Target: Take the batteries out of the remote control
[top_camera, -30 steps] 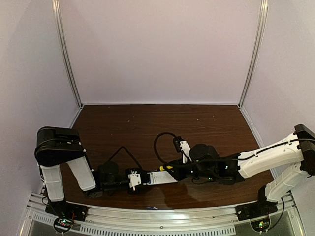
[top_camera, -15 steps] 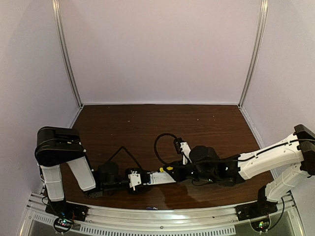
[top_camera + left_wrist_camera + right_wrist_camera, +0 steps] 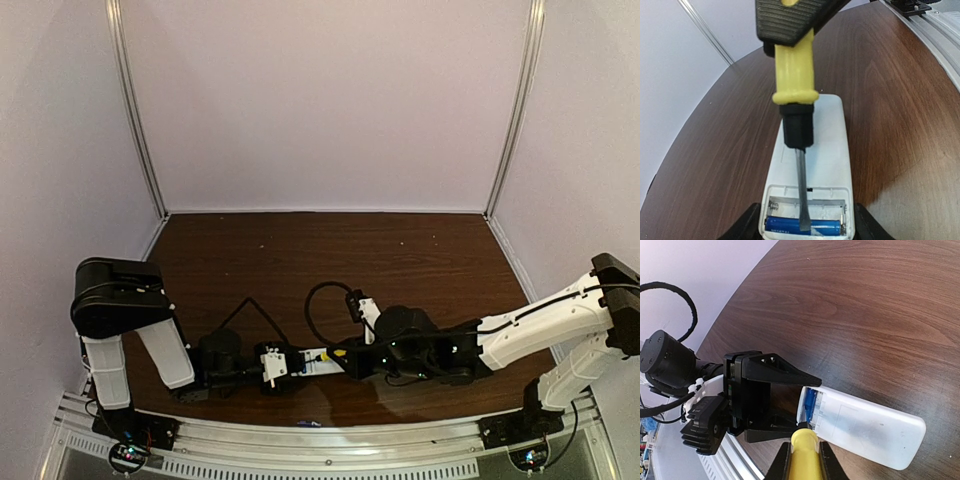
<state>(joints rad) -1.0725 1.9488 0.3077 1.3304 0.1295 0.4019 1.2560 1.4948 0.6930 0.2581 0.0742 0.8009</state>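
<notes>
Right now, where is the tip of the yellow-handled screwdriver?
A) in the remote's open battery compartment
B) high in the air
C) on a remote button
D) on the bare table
A: in the left wrist view the blade of the screwdriver reaches into the open compartment of the remote control, onto the blue battery.

screwdriver point(image 3: 794, 80) tip at battery point(image 3: 782, 226), remote control point(image 3: 832, 150) open
</notes>
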